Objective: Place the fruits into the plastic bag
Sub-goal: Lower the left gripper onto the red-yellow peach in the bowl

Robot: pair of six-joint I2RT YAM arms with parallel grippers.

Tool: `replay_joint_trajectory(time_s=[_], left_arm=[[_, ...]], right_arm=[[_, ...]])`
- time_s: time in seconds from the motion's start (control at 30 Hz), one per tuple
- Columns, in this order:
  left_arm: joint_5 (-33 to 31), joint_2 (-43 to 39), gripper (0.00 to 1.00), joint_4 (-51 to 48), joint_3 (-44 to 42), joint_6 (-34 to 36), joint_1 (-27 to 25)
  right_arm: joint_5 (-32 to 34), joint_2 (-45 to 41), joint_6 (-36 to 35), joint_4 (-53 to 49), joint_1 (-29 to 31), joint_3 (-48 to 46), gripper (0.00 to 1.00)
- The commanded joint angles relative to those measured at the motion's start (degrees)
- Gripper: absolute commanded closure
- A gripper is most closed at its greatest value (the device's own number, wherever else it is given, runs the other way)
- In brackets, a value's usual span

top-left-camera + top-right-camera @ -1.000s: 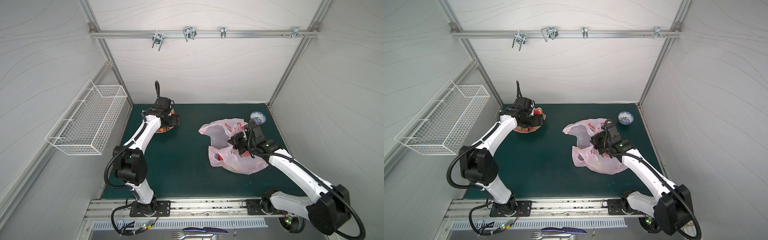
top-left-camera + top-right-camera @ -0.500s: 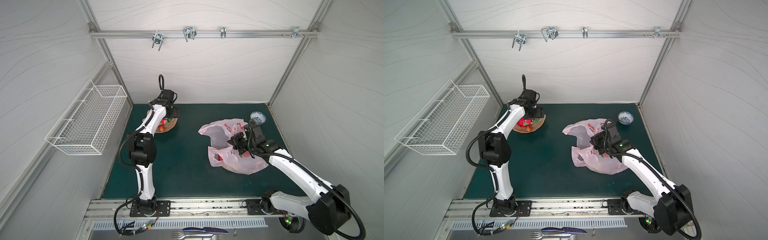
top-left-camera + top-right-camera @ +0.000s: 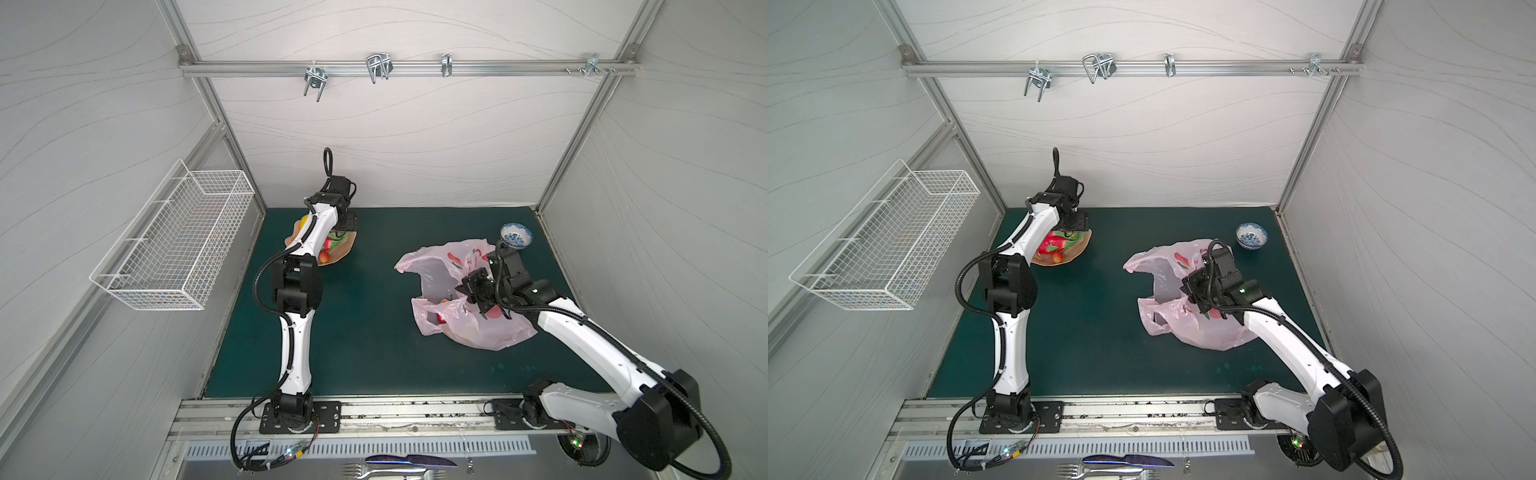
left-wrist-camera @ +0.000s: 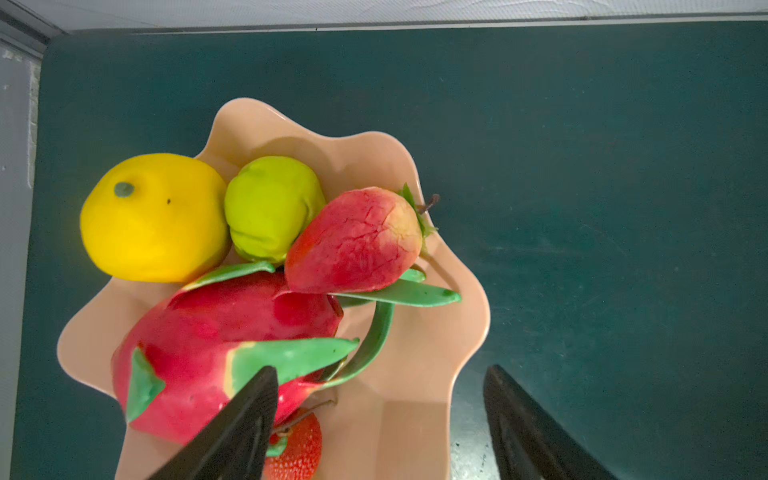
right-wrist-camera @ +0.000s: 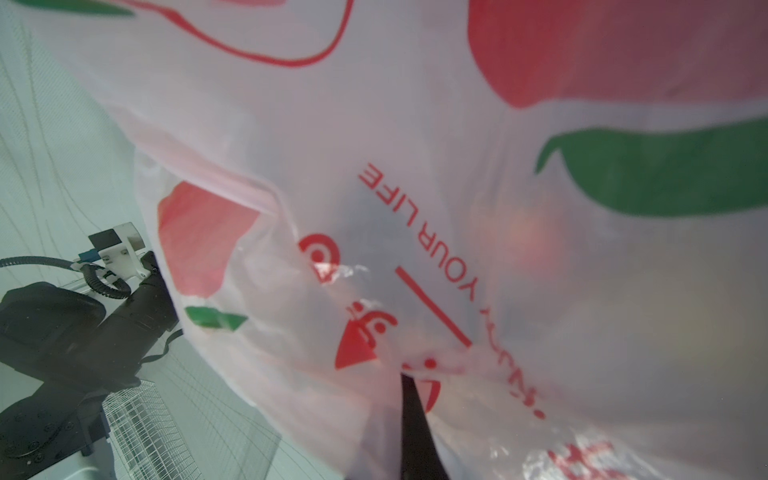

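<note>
Left gripper (image 4: 381,370) spread and empty, low over the dish (image 4: 415,436). Dragon fruit (image 4: 208,345), lemon (image 4: 153,216) and pear (image 4: 270,208) piled in the dish. Plastic bag (image 3: 478,332) on the counter, well apart from the dish; right gripper (image 3: 473,286) pinching its film. Advice: straddle one fruit's belly, not the slick green scales, and close gently.

**Twin white arms with black joints**

The left arm (image 3: 297,332) and right arm (image 3: 590,345) share one build: glossy white tapered links between bulky matt black joint housings; a ribbed black cable (image 3: 258,282) loops outside each, and a thinner black cord runs along the white shells; each is fixed to a black base plate (image 3: 328,415) dotted with silver screws; a small green light (image 3: 1243,289) glows on a black housing of the right arm; the left gripper (image 4: 378,374) has two plain black wedge-shaped fingers (image 4: 241,424).
</note>
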Motion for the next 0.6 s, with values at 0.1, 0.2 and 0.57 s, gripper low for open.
replay_joint_trajectory(time_s=[0.1, 0.2, 0.57], left_arm=[[-1.8, 4.4, 0.21, -0.8, 6.4, 4.3, 0.6], [-2.5, 5.4, 0.22, -0.7, 7.2, 5.5, 0.5], [-4.3, 9.4, 0.26, 1.1, 9.7, 9.6, 1.2]], right_arm=[[-0.6, -1.1, 0.2, -2.8, -0.2, 0.7, 1.0], [-0.8, -0.9, 0.1, -2.8, -0.2, 0.6, 1.0], [-1.4, 0.0, -0.4, -3.1, -0.3, 0.8, 1.0]])
